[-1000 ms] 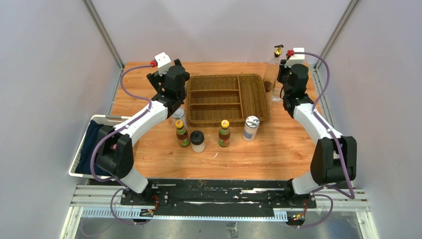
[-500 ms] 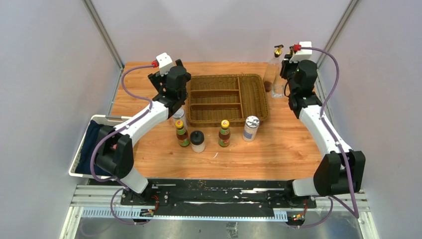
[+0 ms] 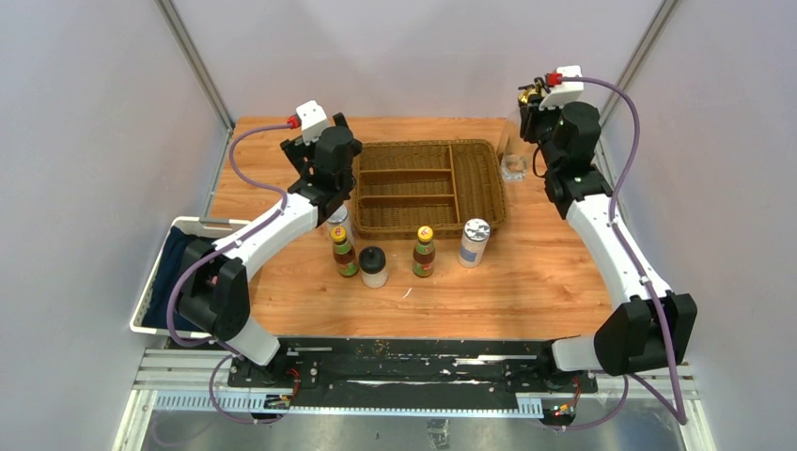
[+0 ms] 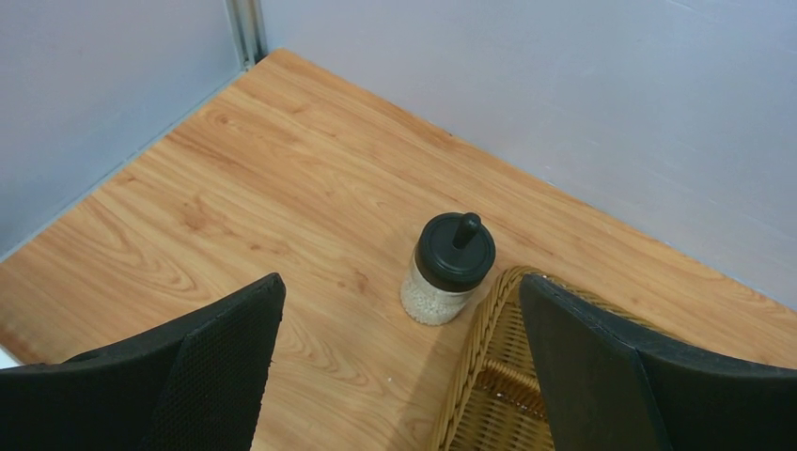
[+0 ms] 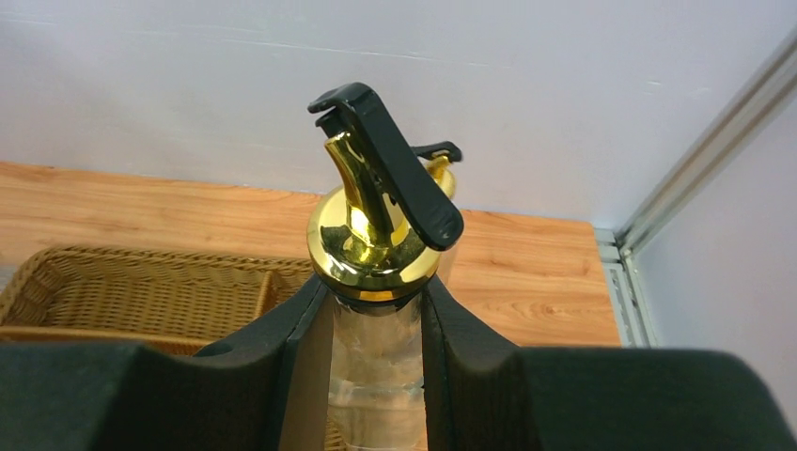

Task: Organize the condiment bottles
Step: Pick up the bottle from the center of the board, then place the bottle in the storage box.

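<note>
R fingers [image 5: 299,331] on cruet [image 5: 374,246], L fingers [image 4: 218,374] apart

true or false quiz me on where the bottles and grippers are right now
1. The right gripper is shut on a gold-spouted cruet. True.
2. The left gripper grips the black-lidded jar. False: the left gripper is open, and the jar stands on the table at the wicker tray corner.
3. Both sauce bottles lie in the wicker tray. False: the sauce bottles stand upright on the table in front of it.
4. A silver-lidded shaker stands upright in front of the tray. True.
</note>
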`<state>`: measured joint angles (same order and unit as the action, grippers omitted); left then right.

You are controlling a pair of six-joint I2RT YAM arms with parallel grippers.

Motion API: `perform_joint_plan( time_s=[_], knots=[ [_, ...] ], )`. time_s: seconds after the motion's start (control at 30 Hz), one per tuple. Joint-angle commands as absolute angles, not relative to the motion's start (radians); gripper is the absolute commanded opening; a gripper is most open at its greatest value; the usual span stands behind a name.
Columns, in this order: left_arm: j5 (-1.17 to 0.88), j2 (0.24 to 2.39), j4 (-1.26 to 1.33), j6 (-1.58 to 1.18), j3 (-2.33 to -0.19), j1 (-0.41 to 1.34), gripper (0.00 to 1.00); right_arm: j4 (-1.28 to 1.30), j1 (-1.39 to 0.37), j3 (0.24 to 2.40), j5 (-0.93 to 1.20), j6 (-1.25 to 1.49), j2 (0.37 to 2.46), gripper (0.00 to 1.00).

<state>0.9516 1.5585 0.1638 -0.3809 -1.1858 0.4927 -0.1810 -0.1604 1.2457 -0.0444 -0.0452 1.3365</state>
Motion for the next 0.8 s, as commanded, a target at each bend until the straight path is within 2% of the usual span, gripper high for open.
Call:
perform_joint_plan(
  time_s=[0.0,0.27,0.77],
  knots=[
    [0.990,1.522,0.184,-0.395,-1.170,0.500,0.99,-0.222,-0.213,1.340,-0.016,-0.057,1.345,0.00],
    [0.988,1.523,0.184,-0.396,-1.173,0.502,0.99,-0.218,-0.268,1.396,0.016,-0.068,1.436,0.00],
    [0.992,1.544,0.192,-0.381,-1.192,0.503,1.00,-0.305,-0.340,1.478,-0.094,-0.067,1.638,0.00]
  ],
)
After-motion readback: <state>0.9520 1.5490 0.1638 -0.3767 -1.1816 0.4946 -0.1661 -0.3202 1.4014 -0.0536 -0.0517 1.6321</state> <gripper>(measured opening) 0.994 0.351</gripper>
